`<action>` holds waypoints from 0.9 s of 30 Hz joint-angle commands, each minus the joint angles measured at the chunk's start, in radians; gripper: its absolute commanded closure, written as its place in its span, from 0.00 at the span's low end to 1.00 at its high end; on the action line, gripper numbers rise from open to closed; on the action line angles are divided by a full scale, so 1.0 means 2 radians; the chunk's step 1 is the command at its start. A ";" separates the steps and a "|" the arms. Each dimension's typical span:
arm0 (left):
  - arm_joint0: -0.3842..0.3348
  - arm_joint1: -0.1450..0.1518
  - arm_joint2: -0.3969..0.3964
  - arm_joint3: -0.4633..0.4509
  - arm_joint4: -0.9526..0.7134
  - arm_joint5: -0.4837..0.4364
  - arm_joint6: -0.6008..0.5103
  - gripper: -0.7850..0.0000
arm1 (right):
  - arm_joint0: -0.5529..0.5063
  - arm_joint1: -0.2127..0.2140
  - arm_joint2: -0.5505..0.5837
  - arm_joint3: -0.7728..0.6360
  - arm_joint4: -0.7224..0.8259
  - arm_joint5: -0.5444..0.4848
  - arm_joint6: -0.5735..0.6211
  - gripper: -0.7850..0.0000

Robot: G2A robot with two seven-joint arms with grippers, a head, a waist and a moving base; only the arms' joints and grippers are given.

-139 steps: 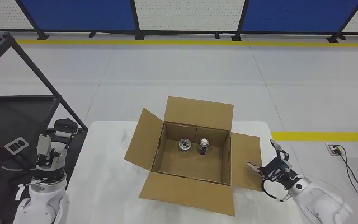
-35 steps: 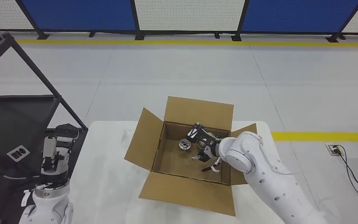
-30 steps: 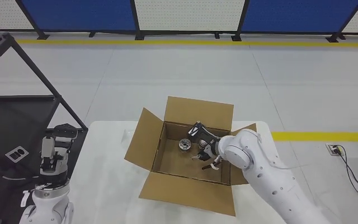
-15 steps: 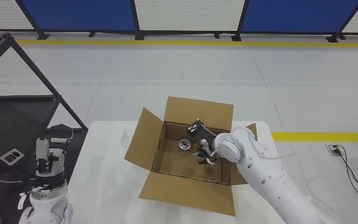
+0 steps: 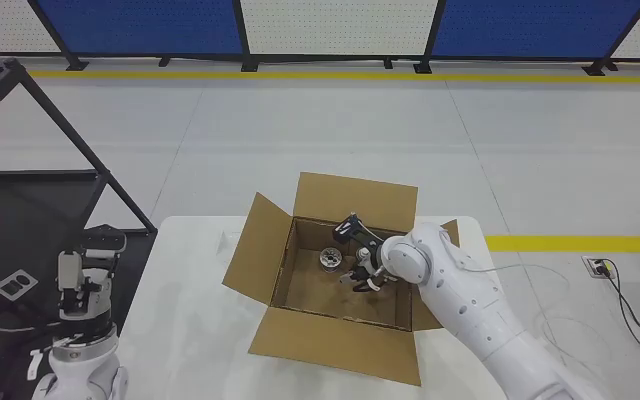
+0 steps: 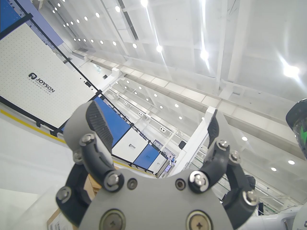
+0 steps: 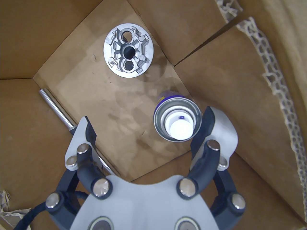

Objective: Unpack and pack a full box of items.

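Observation:
An open cardboard box stands on the white table. On its floor lie a round metal disc and a thin metal rod along one wall. A spray can with a white nozzle stands upright there. My right gripper is down inside the box, open, with the can between its fingers and close to one finger. My left gripper is open and empty, pointing up at the ceiling beside the table's left edge.
All four box flaps are folded outward. A black rack stands left of the table. Crumpled brown paper shows at the edge of the right wrist view.
The right arm came from the table's front right corner into the box and has edged left over the can. The left arm has drifted slightly down and left.

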 commanded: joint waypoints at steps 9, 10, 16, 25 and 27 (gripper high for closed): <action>0.007 -0.001 -0.005 -0.007 -0.001 -0.003 0.000 0.00 | 0.010 -0.011 -0.001 0.043 0.009 -0.009 -0.021 0.50; 0.008 -0.002 -0.005 -0.007 0.000 -0.004 0.000 0.00 | 0.011 -0.012 -0.001 0.047 0.009 -0.009 -0.023 0.51; 0.012 -0.003 -0.004 -0.011 0.002 -0.005 -0.001 0.00 | 0.013 -0.015 0.001 0.062 0.011 -0.015 -0.036 0.75; 0.017 -0.005 -0.001 -0.017 0.007 -0.006 -0.002 0.00 | -0.001 -0.006 0.019 0.030 -0.007 -0.020 -0.064 1.00; 0.017 -0.005 0.001 -0.016 0.008 -0.006 -0.003 0.00 | -0.011 0.003 0.033 -0.001 -0.020 -0.018 -0.070 1.00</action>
